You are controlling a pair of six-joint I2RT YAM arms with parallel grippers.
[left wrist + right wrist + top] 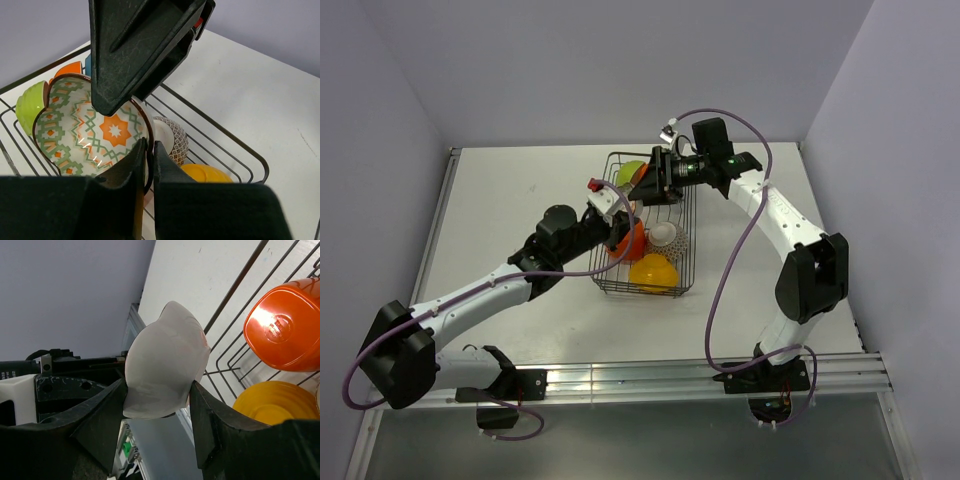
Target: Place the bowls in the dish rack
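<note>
I see the white table (pixel 520 200) with the dish rack (pixel 678 212) at its middle, both arms reaching over it. Bowls sit in the rack: a yellow bowl (pixel 653 272) upside down at the near end, a red-orange bowl (pixel 630 243) and a grey-brown patterned bowl (pixel 665 236) side by side behind it, and a green bowl (pixel 630 172) tipped on edge at the far end with an orange one beside it. The scalloped bowl (pixel 85 132), with an orange star and green lattice inside, is held on edge above the rack, near the green one. My left gripper (pixel 149 150) is pinched narrow on its rim. My right gripper (pixel 157 384) stands wide, one finger pressed to each side of the bowl's pale outside. The red-orange bowl's underside carries a round stamp (pixel 278 326); I cannot read it.
</note>
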